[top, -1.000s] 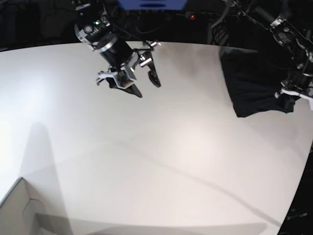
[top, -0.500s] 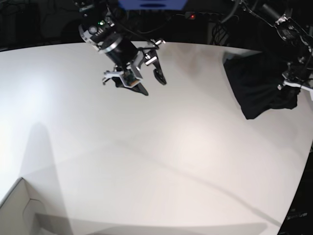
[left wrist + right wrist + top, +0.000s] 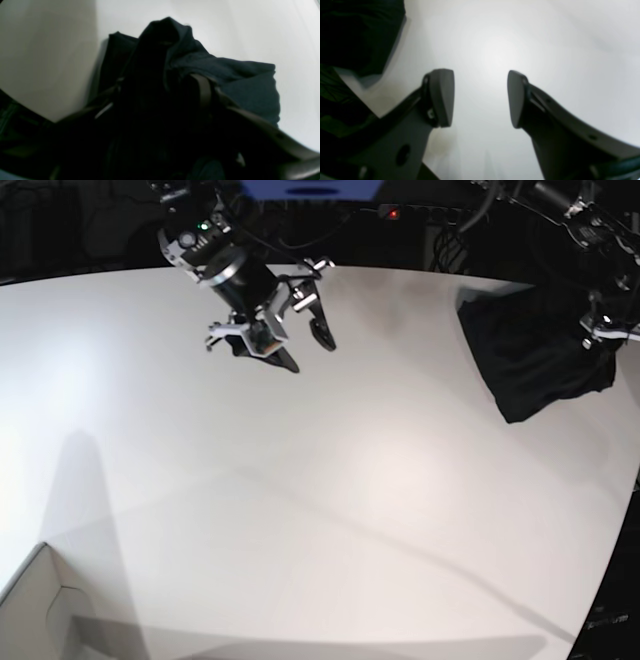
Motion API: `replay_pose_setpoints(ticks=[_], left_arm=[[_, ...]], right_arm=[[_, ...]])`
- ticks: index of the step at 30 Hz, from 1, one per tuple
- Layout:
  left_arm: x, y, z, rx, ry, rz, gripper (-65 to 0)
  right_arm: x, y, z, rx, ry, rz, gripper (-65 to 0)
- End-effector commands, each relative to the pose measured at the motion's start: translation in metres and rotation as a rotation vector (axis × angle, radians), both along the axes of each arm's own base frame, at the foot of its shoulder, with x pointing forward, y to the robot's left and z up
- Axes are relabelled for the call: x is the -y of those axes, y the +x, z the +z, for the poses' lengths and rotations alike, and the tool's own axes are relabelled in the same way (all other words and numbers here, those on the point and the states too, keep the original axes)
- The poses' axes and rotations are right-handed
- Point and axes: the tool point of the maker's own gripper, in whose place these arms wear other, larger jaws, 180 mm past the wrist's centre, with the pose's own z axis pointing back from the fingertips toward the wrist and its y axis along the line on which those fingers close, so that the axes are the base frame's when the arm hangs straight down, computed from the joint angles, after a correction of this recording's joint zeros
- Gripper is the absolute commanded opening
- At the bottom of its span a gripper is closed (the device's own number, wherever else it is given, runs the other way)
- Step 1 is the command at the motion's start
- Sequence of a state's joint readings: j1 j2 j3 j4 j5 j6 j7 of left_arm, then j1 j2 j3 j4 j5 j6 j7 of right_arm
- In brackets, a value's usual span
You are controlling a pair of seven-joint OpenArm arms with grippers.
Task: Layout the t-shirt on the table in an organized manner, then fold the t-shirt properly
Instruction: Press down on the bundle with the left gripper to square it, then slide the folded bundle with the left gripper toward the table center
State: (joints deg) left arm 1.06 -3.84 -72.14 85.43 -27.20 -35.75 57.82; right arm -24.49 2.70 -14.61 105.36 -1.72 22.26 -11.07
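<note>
Base view, plain black t-shirt (image 3: 530, 365) bunched on table (image 3: 320, 510), unprinted

We see the table (image 3: 330, 510) bare across its middle and near side, so a gripper could pass freely there. The t-shirt (image 3: 530, 360) lies bunched at the table's far right edge and blocks that corner. A cardboard box (image 3: 35, 615) corner juts over the table's near left edge.
</note>
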Motion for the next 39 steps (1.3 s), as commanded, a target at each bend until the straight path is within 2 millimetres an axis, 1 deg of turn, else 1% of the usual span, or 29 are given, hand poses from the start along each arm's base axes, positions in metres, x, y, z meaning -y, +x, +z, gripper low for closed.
replay_pose_setpoints(ticks=[1,5,9,15,21,24,28,31,33,35,38,39], left_arm=[[-0.009,0.007,0.016,0.047,0.034,0.004,-33.4],[-0.012,0.005,0.015,0.041,0.038,0.01,-33.4],[-0.02,-0.006,0.014,0.043,0.033,0.056,-33.4],[-0.015,-0.006,-0.005,0.031,-0.04,0.065,-33.4],[-0.004,-0.008,-0.02,0.0,-0.096,0.051,-33.4],[0.01,-0.005,-0.026,-0.056,-0.148,-0.002,-33.4],[0.021,-0.004,-0.031,-0.105,-0.195,-0.043,-33.4],[0.022,-0.004,-0.028,-0.078,-0.207,-0.036,-33.4],[0.019,-0.008,-0.026,-0.074,-0.202,-0.028,-33.4],[0.013,-0.008,-0.017,-0.063,-0.169,-0.019,-33.4],[0.009,-0.005,-0.007,-0.051,-0.136,-0.022,-33.4],[0.009,0.0,-0.004,-0.04,-0.131,-0.023,-33.4]], right_arm=[[-0.003,0.001,0.011,0.031,0.035,-0.003,-34.4],[-0.002,0.0,0.011,0.03,0.034,-0.006,-34.4],[-0.002,0.0,0.01,0.028,0.034,-0.006,-34.4],[-0.001,-0.003,0.009,0.028,0.021,0.008,-34.4],[0.0,-0.008,0.006,0.015,0.02,0.008,-34.4],[0.0,-0.008,0.006,0.014,0.02,0.007,-34.4],[0.001,-0.008,0.005,0.012,0.018,0.004,-34.4],[0.002,-0.008,0.005,0.013,0.018,0.003,-34.4],[0.002,-0.008,0.005,0.013,0.018,0.003,-34.4],[0.002,-0.008,0.005,0.013,0.016,0.005,-34.4],[0.001,-0.008,0.005,0.012,0.017,0.006,-34.4],[0.001,-0.008,0.005,0.012,0.017,0.006,-34.4]])
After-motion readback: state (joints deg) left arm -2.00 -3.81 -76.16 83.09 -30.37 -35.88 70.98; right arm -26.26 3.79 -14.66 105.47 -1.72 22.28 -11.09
